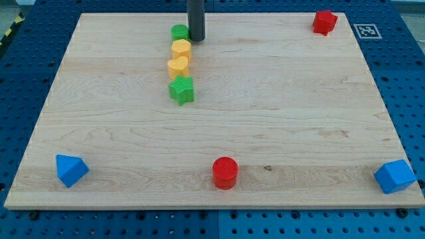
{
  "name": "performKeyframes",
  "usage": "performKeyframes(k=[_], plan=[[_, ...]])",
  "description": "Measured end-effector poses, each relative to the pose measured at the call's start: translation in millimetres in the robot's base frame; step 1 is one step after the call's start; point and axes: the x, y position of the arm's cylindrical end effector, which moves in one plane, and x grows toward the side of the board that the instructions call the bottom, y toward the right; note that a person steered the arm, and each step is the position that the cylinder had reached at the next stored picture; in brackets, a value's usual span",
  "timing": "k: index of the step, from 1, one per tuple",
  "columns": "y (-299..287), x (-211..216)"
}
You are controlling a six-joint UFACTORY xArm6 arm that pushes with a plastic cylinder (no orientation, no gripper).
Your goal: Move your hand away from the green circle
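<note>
The dark rod is seen coming down from the view's top edge, and my tip is planted on the pale wooden board just to the view's right of the small green circular block, so close that touching or a hair apart cannot be told. No pincer is carried by this arm, so nothing is clenched, released or grasped; only the plain rod end is presented to the blocks. The green circle is found near the board's top edge, a little left of centre, at the head of a short column that runs down the view: directly below it the yellow hexagonal block is pressed up against it, below that the yellow heart-shaped block is set touching, and the green star-shaped block closes the line at the bottom. The remaining pieces are scattered well apart from this group. A red star-like block is placed in the top right corner, a red cylindrical block is stood near the bottom edge at about the middle, a blue wedge-like block is parked in the bottom left corner, and a blue cube-like block is lodged in the bottom right corner, at the board's edge.
</note>
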Motion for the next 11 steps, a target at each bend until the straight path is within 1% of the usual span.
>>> performKeyframes(k=[1, 2, 3, 7, 8, 9, 11], plan=[[6, 0], [46, 2], [61, 23], [61, 23], [93, 30], [156, 47], [268, 106]])
